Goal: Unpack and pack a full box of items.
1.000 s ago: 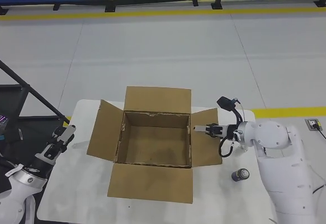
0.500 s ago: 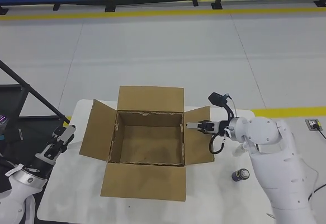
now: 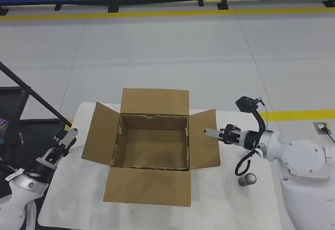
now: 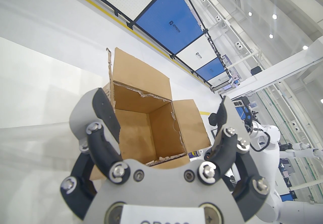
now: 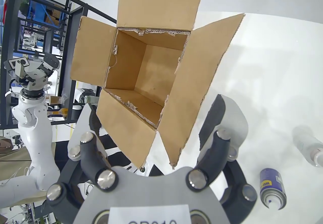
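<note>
Two tools, both released, nothing held. My left tool (image 3: 70,134) hovers by the left edge of the tabletop (image 3: 69,198), fingers spread, well apart from the box (image 3: 150,148). My right tool (image 3: 209,132) is at the outer edge of the box's right flap, fingers spread; can't tell if touching. Box stands mid-tabletop, all four flaps folded out, cardboard floor in plain sight. Spray can (image 3: 247,180) sits on the tabletop right of the box, near my right arm.

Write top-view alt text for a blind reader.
An open, empty cardboard box sits on the table, flaps spread. The right gripper is over one side flap, the left gripper at the opposite table edge; a spray can sits by the right arm.
</note>
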